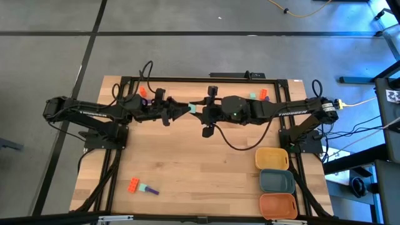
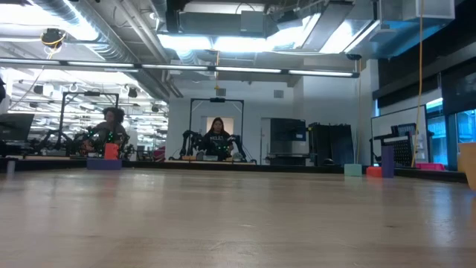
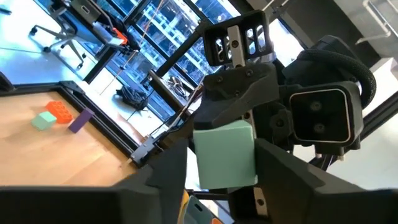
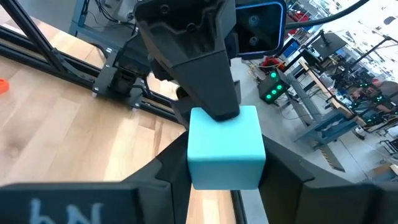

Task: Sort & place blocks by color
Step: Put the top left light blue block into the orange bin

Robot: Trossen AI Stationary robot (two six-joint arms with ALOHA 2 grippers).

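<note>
A teal-green cube (image 1: 192, 108) hangs in the air over the table's middle, between my two grippers, which meet tip to tip. My right gripper (image 4: 225, 171) comes from the right and is shut on the cube (image 4: 224, 146). My left gripper (image 3: 222, 171) comes from the left, its fingers close on either side of the cube (image 3: 224, 152), and looks open; I cannot tell whether they touch it. More blocks lie on the table: an orange-red, teal and purple group (image 1: 142, 187) near left, another group (image 1: 259, 96) far right, and orange-red and purple ones (image 1: 144, 95) far left. My right gripper pinches two opposite faces of the cube (image 4: 194, 155) between its two fingers. The fingers come nearly level from the table's right side. The cube sits square in the hold, lifted clear, high above the table.
Three rounded trays stand in a row at the near right: yellow (image 1: 272, 159), blue-grey (image 1: 277, 180) and orange (image 1: 278, 205). A black cable (image 1: 240, 145) loops below the right arm. The black frame (image 1: 187, 79) edges the wooden top. People sit in the room behind.
</note>
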